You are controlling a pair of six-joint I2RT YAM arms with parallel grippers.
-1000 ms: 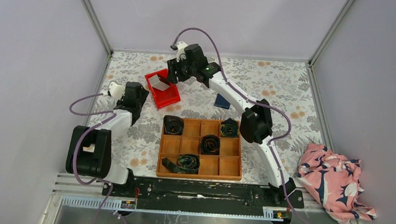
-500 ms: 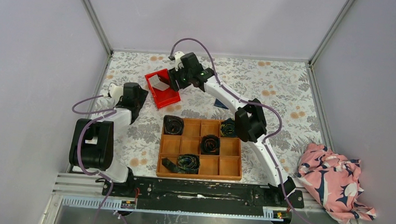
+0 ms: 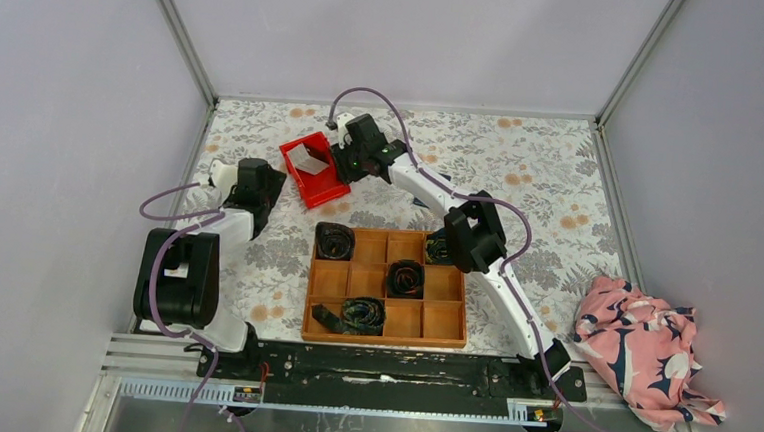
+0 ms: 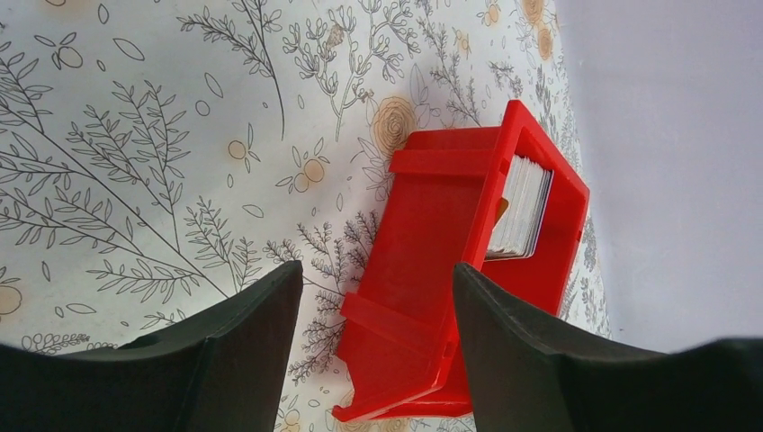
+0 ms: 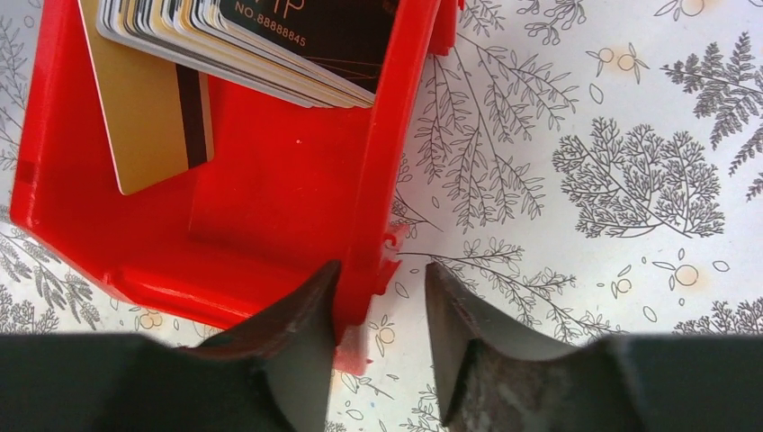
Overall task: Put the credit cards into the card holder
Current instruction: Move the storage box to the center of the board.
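Right pincer released, astride one side wall of the bin: inner finger against the wall's inside face, outer finger just clear of it, a strip of desk showing in the gap. Nothing clamped.

Inside the bin, cards in a fanned stack, the top one dark with pale lettering. Gold card with a dark stripe lying against the floor, one end tucked under the stack.

Left pincer likewise released and empty, fingers wide, low over the desk, pointed at the bin from its other side and apart from it. Pale card edges standing in the bin's open end in that view.

From above: bin set diagonally on the far left part of the floral desk, a pincer on either side, the right one at its wall, the left one near. Closer to the arm bases, tray in the middle, dark rolls in several compartments, the right arm crossing over its far right corner. Pink cloth bunched at the near right, well apart from bin and tray
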